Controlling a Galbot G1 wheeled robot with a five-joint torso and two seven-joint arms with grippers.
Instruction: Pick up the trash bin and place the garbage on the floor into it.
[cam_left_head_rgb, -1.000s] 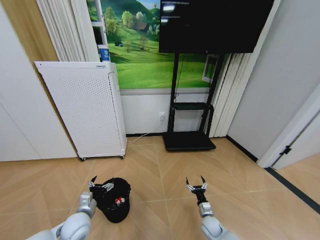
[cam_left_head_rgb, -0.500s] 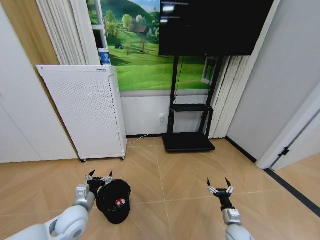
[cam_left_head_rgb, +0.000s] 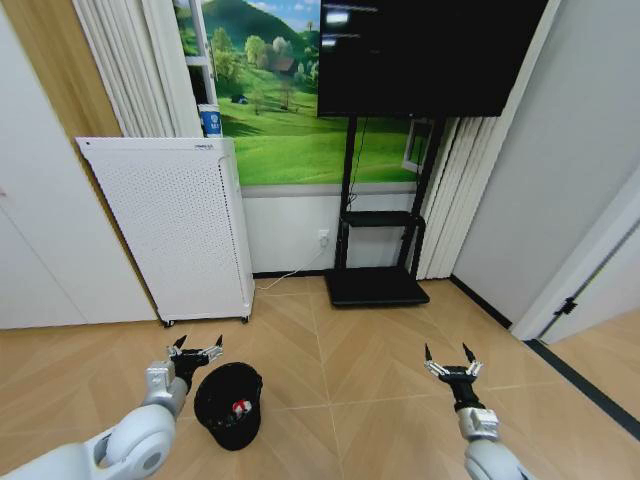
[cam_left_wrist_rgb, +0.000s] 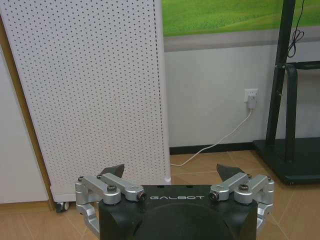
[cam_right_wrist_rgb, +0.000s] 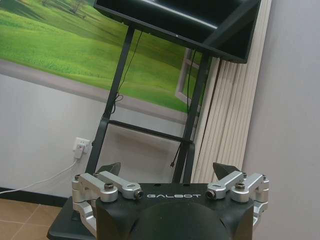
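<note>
The small black round plastic trash bin (cam_left_head_rgb: 229, 402) stands on the near-left wood floor with red-and-white garbage (cam_left_head_rgb: 238, 406) inside. The left gripper (cam_left_head_rgb: 196, 352) hangs spread just beyond its far rim, holding nothing. The right gripper (cam_left_head_rgb: 452, 362) (also spread, empty) waits far right. Judgement: keep clear of the rim.

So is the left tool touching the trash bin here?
Apart. In the head view the open left tool sits just beyond the rim of the trash bin, with bare floor showing between them.
</note>
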